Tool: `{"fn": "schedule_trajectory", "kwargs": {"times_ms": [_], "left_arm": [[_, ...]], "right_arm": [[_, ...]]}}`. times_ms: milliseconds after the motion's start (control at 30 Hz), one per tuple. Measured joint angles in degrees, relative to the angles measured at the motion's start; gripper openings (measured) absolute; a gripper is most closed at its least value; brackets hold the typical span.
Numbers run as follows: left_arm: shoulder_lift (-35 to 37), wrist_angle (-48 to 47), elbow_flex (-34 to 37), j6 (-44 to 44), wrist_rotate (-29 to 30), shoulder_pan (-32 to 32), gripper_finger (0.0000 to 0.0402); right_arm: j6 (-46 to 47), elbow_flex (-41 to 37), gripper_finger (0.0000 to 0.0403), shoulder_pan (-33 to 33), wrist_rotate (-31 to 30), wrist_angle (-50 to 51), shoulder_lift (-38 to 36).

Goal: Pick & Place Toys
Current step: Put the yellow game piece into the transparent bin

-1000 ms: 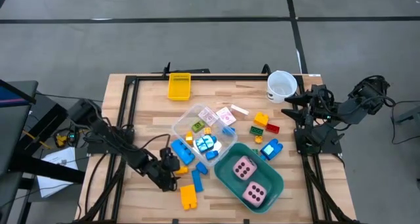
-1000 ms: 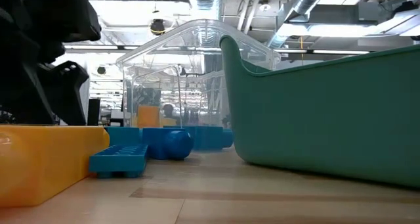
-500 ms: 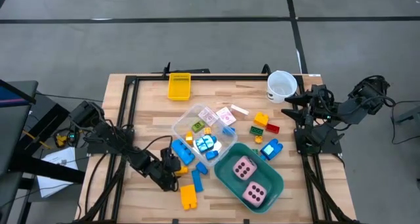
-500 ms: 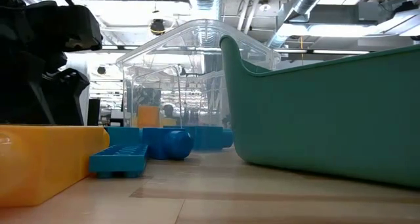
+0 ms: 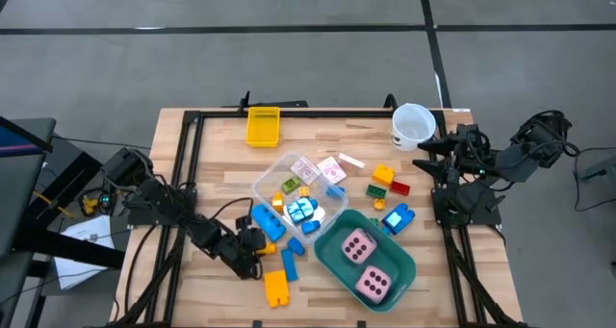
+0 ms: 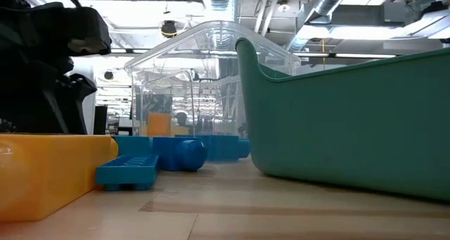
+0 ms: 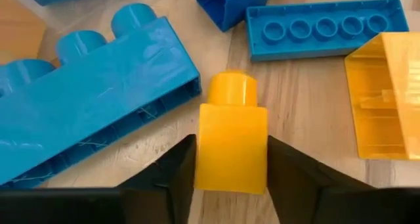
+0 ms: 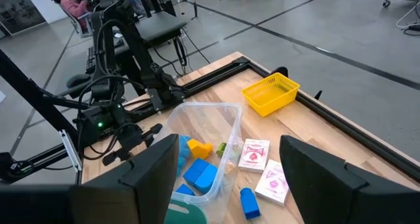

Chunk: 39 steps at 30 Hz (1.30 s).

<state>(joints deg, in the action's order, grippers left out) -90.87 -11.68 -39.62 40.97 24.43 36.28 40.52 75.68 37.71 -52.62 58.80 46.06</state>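
Observation:
My left gripper (image 7: 231, 184) is low over the table's near left and shut on a small yellow brick (image 7: 231, 142); in the high view it shows beside the blue bricks (image 5: 254, 247). A long blue brick (image 7: 98, 106), a flat blue brick (image 7: 325, 28) and a larger yellow brick (image 7: 387, 92) lie around it. Two pink dice (image 5: 364, 263) lie in the teal tub (image 5: 404, 270). Several bricks sit in a clear tub (image 5: 300, 198). My right gripper (image 8: 230, 184) is open and empty at the far right (image 5: 428, 160). My left gripper pinches the small yellow brick by its two opposite side walls (image 7: 201, 152) between its two fingers. The fingers (image 7: 174, 175) lie along the brick, whose stud (image 7: 231, 91) points away from the gripper. The brick looks to rest on the wooden table.
Pink-white cards (image 5: 332, 167) and yellow, red, green and blue bricks (image 5: 387, 182) lie right of the clear tub. A white cup (image 5: 412, 124) and a yellow basket (image 5: 262, 126) stand at the far edge. In the low view the teal tub (image 6: 351, 127) fills the right.
My left gripper has sunk a little toward the table at the small yellow brick; the low view shows its wrist lower than before. The bricks, tubs and right arm have stayed where they were.

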Motion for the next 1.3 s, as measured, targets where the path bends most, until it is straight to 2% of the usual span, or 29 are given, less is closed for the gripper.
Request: {"fn": "schedule_trajectory", "kwargs": {"times_ms": [100,167,400,533,767,900,1033,1133,1300], "left_arm": [[0.1,0.1,0.0,0.0,-0.4,-0.1,0.0132],[0.1,0.3,0.0,0.1,-0.8,-0.1,0.0132],[4.0,0.1,0.0,4.7,-9.4,1.9,0.0155],[10.2,0.2,0.0,7.4,-11.1,4.9,0.013],[24.8,2.0,-2.8,9.2,-10.9,6.9,0.013],[29.9,3.0,-5.8,9.2,-10.8,6.9,0.013],[30.9,3.2,-9.0,9.0,-10.8,6.3,0.013],[29.1,3.3,-11.1,7.5,-10.8,3.7,0.013],[23.0,5.9,-14.6,-1.3,-11.5,-3.8,0.013]], "right_arm": [[0.0,0.0,0.0254,0.0,0.0,0.0,0.0],[0.0,0.0,0.0254,0.0,0.0,0.0,0.0],[0.0,0.0,0.0254,0.0,0.0,0.0,0.0],[0.0,0.0,0.0254,0.0,0.1,0.0,-0.1],[0.0,0.0,0.0254,0.0,0.1,0.0,-0.8],[0.5,0.0,0.0254,0.0,0.1,0.0,-0.8],[0.5,0.0,0.0254,0.1,0.2,0.1,-0.8],[0.5,0.0,0.0254,0.1,0.3,0.8,-0.7],[0.0,0.0,0.0254,0.1,0.2,0.8,-0.7]]}}
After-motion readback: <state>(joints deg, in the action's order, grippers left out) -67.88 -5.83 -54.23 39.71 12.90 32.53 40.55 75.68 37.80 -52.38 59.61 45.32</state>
